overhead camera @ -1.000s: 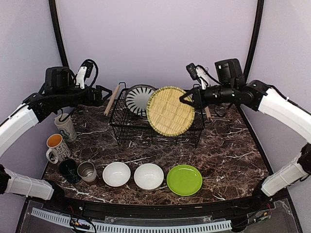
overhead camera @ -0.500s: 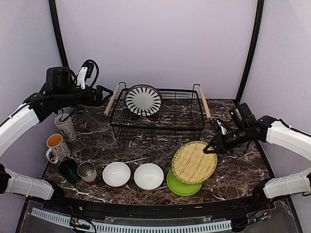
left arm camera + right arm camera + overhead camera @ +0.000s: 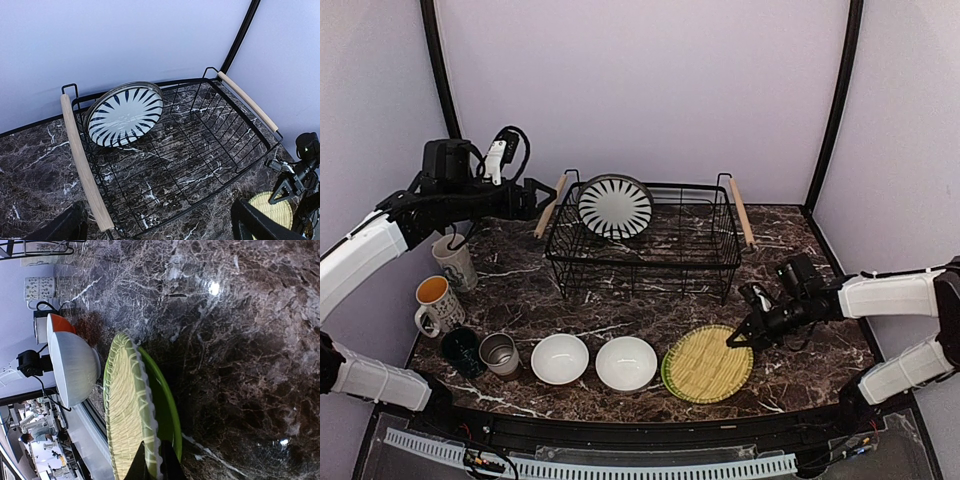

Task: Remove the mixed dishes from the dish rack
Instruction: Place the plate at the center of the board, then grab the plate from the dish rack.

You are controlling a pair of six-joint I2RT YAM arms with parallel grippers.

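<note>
The dark marble table (image 3: pixel 800 290) carries everything. Toward its far side stands the dish rack (image 3: pixel 640 268), a black wire basket with a wooden rod handle (image 3: pixel 550 205) at each short end. The left wrist view looks down into it. One striped plate (image 3: pixel 614 207) stands on edge in the far left corner, and marble shows through the rest of the wire floor.

Near the front edge, right of centre, the yellow plate (image 3: pixel 706 362) lies on the lime-green plate (image 3: pixel 667 372). From above only a green sliver shows at its left. The right wrist view shows both rims edge-on, the yellow one stacked on the green. The right hand (image 3: pixel 735 340) is low at the yellow plate's right edge. In its wrist view the fingers (image 3: pixel 167 465) are pressed together on that rim.

Left of the plates sit two bowls (image 3: pixel 626 362), white inside from above. The wrist view shows the farther bowl (image 3: pixel 60 325) is orange outside. Left of them come a steel cup (image 3: pixel 500 353) and a dark green mug (image 3: pixel 463 350). Two pale mugs (image 3: pixel 437 303) stand behind these by the left edge.

The left hand (image 3: pixel 542 196) hovers just left of the rack's left handle. Its fingers are spread wide with nothing between them. The striped plate lies just right of it, beyond the handle.
</note>
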